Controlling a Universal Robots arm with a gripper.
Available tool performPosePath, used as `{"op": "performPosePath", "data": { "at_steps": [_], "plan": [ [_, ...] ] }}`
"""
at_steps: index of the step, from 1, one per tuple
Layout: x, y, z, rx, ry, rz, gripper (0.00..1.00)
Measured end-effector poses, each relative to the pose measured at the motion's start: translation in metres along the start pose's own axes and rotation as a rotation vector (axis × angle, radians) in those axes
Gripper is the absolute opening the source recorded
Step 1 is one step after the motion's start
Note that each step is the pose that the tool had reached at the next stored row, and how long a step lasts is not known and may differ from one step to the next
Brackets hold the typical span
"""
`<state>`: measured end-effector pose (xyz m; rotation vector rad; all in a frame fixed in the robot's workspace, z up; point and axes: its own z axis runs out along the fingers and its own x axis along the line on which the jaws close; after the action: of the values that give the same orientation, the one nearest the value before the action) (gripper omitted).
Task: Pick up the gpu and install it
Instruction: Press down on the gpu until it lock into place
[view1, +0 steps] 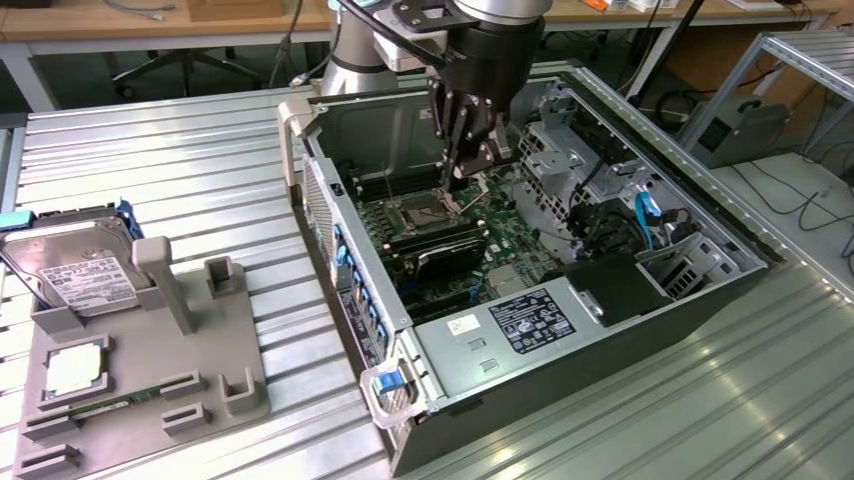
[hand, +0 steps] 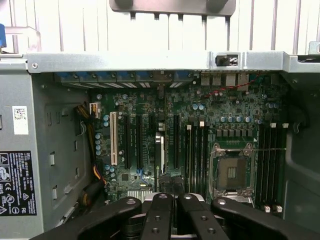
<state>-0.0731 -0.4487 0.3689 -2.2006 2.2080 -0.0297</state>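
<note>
The fingers of the gripper (view1: 463, 185) are together; it hangs inside the open computer case (view1: 694, 300), in the upper middle of the exterior view, over the green board (view1: 514, 225). The gpu (view1: 438, 255) stands on its edge on that board, in the middle of the frame, just below the gripper and apart from it. I think the card is light, stiff and easy to break, so it is best held by its flat sides near the top edge, not by the fan.
</note>
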Motion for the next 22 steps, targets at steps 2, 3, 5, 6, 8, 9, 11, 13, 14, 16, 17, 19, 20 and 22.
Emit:
{"op": "performPosePath", "data": {
  "at_steps": [2,3,5,6,8,9,11,13,14,16,17,19,20,22],
  "plan": [
    [0.0,0.0001,0.0042,0.0,0.0001,0.0,0.11],
    [0.0,0.0002,0.0059,0.0,0.0003,0.0,0.11],
    [0.0,0.0003,0.01,0.0,0.0006,0.0,0.11],
    [0.0,0.0004,0.012,0.0,0.001,0.0,0.11],
    [0.0,0.0005,0.0159,0.0,0.002,0.0,0.11],
    [0.0,0.0005,0.0177,0.0,0.0025,0.0,0.11],
    [0.0,0.0007,0.0222,0.0001,0.0034,0.0,0.11],
    [0.0,0.0008,0.0277,0.0,0.0046,0.0,0.11],
    [0.0,0.0009,0.0294,0.0,0.0049,0.0,0.11],
    [0.0,0.001,0.0338,0.0001,0.0056,0.0,0.11],
    [0.0,0.0011,0.0355,0.0001,0.0061,0.0,0.11],
    [0.0,0.0012,0.0391,0.0001,0.0076,0.0,0.11],
    [0.0,0.0012,0.0402,0.0,0.008,0.0,0.11],
    [0.0,0.0012,0.0403,0.0,0.0083,0.0,0.11]
  ]
}}
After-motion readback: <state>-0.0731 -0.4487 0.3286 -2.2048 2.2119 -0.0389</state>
